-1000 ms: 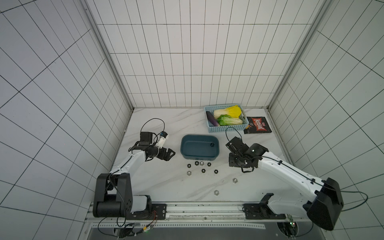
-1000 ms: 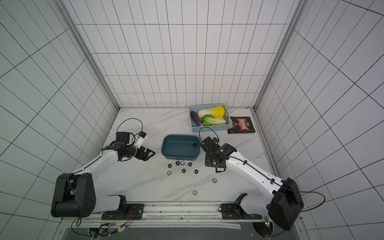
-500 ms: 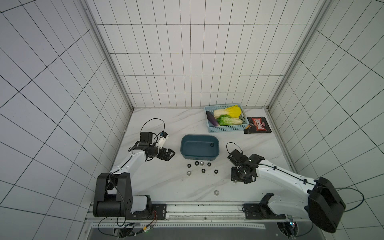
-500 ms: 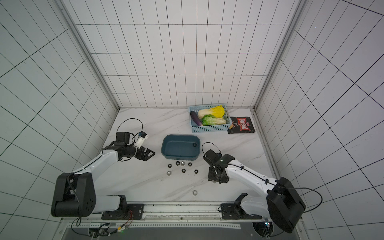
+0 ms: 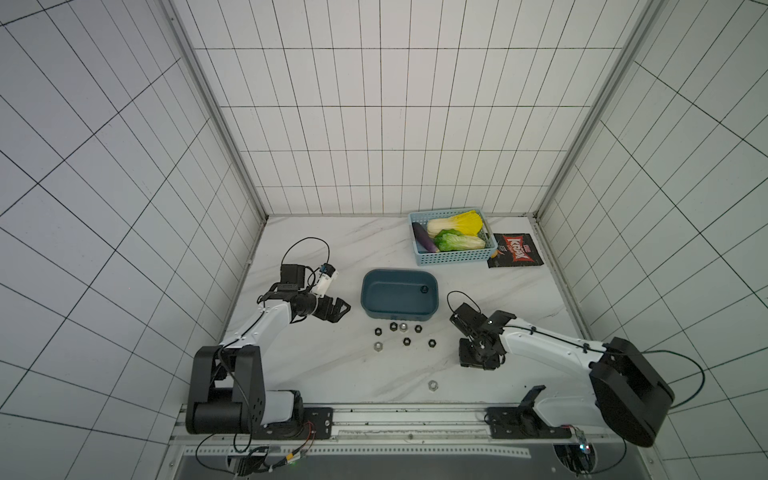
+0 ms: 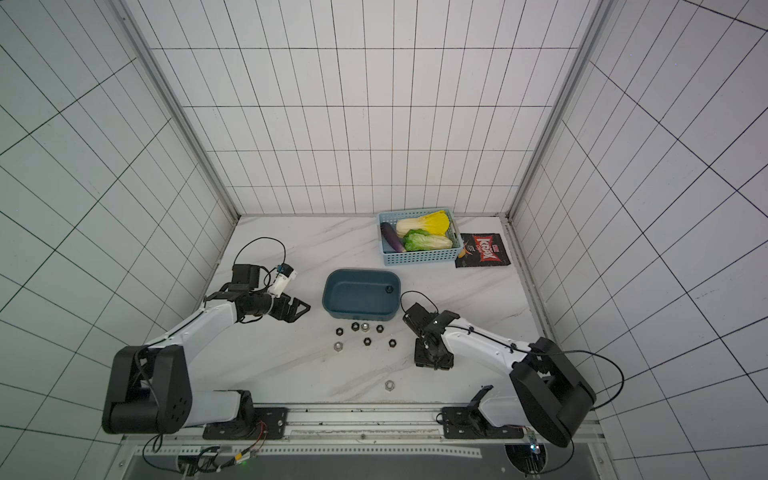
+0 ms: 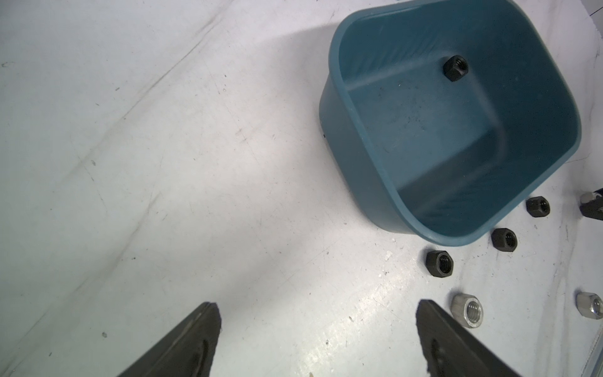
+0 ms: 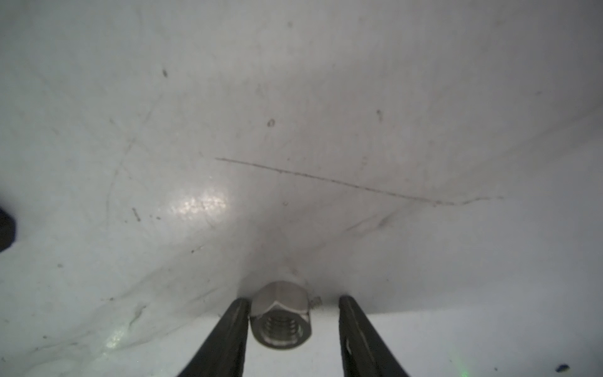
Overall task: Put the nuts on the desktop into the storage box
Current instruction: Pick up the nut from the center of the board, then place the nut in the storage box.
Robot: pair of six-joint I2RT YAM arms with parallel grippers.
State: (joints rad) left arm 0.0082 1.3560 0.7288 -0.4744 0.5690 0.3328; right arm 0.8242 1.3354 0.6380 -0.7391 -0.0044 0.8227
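Observation:
The dark teal storage box (image 5: 399,319) (image 6: 360,316) (image 7: 352,169) stands mid-desktop with one black nut (image 5: 424,289) (image 7: 455,68) inside. Several black and silver nuts (image 5: 407,341) (image 6: 367,341) lie on the white desktop (image 5: 332,374) just in front of the box, and a lone silver nut (image 5: 433,385) sits nearer the front edge. My right gripper (image 5: 478,362) (image 6: 432,362) (image 8: 293,300) points down at the desktop, open, straddling a silver nut (image 8: 280,316); one finger touches it, the other stands apart. My left gripper (image 5: 338,309) (image 7: 317,305) hangs wide open and empty left of the box.
A light blue basket (image 5: 453,261) with vegetables stands at the back right, with a dark snack packet (image 5: 515,255) beside it. Tiled walls close in the desktop on three sides, and the arms' mounting rail runs along the front.
The right arm has swung from beside the box toward the front and dropped over a silver nut, its jaws narrowing. The left arm has not moved.

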